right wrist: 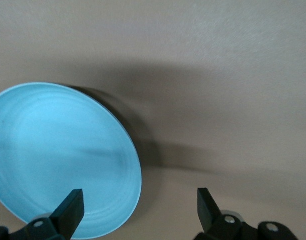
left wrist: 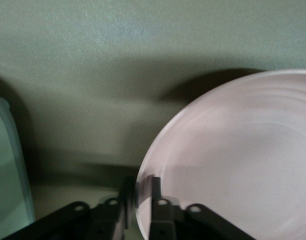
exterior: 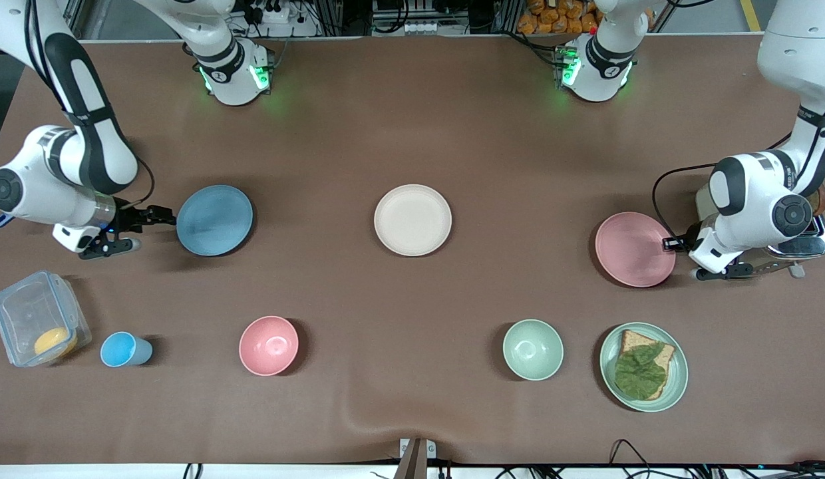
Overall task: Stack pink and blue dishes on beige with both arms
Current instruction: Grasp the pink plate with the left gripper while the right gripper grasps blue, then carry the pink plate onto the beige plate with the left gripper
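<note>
**Both grippers at their plates, beige plate bare in the middle**

A brown cloth covers the desk (exterior: 412, 120). Above its upper edge run cables, metal frames and some orange packets (exterior: 559, 16).

At the right arm's end, mid-frame, my right gripper (exterior: 161, 215) sits at the rim of the blue plate (exterior: 214, 220). Lower in the frame stand a clear container (exterior: 40, 319), a blue cup (exterior: 123, 349) and a pink bowl (exterior: 269, 345). The beige plate (exterior: 412, 220) lies at the frame's centre with nothing on it. Lower down are a green bowl (exterior: 533, 349) and a green plate (exterior: 682, 372) bearing bread and a leaf (exterior: 642, 371). The pink plate (exterior: 635, 249) lies toward the left arm's end, with my left gripper (exterior: 668, 244) at its edge.

Only the wrist views settle the grips. My left gripper (left wrist: 141, 192) is still closing on the pink plate's (left wrist: 233, 160) rim. My right gripper (right wrist: 138, 205) is spread wide, holding nothing, with the blue plate's (right wrist: 58, 155) rim between its fingers.
</note>
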Tool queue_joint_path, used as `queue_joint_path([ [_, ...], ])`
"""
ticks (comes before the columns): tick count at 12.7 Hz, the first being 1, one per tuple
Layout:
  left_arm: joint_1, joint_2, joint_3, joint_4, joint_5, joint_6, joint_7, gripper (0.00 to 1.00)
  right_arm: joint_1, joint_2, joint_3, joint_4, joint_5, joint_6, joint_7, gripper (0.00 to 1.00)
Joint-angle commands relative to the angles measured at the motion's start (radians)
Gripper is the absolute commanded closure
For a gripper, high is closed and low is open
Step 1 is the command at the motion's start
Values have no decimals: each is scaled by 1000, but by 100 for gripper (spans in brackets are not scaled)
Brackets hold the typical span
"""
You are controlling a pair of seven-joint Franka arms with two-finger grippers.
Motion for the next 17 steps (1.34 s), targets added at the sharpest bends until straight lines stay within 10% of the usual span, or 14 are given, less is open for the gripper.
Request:
queue_joint_path([
  [1, 19, -18, -22, 7, 10, -1, 17, 100, -17, 40, 15, -3, 28, 24, -33, 0],
  [7, 31, -132, -161, 76, -89, -123, 123, 100, -16, 111, 17, 5, 69, 39, -31, 0],
  [8, 30, -132, -195, 124, -109, -175, 111, 100, -14, 113, 17, 3, 69, 38, -31, 13],
  [11, 18, -123, -271, 205, -110, -229, 64, 100, -14, 119, 18, 6, 71, 30, -25, 94],
  [17, -331, -51, -365, 283, -97, -223, -532, 100, -8, 132, 18, 61, 101, -55, -25, 100],
])
